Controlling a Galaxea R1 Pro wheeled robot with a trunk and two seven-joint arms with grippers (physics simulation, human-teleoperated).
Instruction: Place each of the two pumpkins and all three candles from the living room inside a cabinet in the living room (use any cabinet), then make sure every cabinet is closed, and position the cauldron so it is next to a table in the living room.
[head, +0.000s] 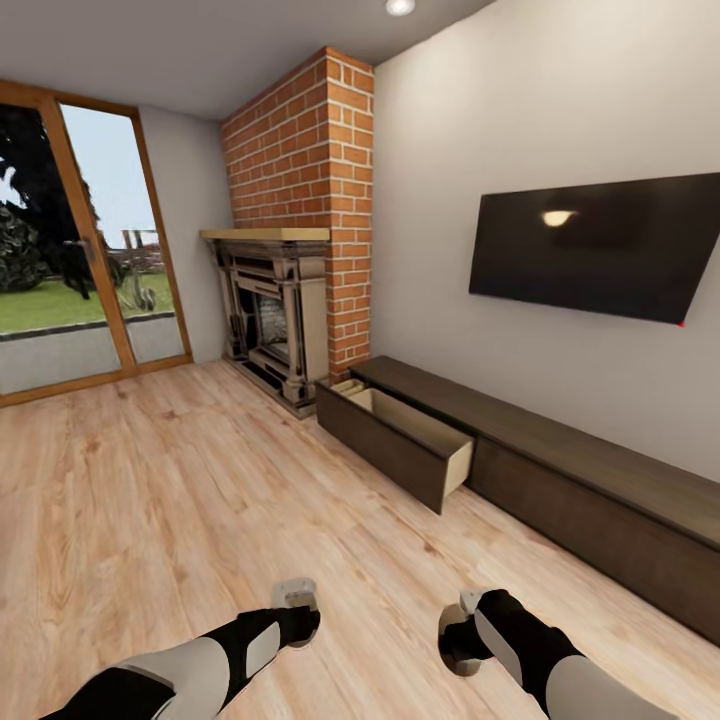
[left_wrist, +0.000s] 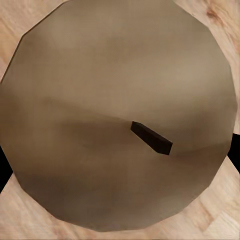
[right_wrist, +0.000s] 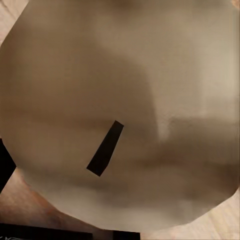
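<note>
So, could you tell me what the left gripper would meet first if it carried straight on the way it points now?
Most likely the candle itself: its grey-tan top with the dark wick sits right in front of the left wrist camera, apparently held. Beyond it lies the plank floor. Depth is unclear.

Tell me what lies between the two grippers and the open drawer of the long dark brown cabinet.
In the head view, only bare light wood plank floor lies between the left gripper, the right gripper and the open drawer of the long dark brown cabinet.
</note>
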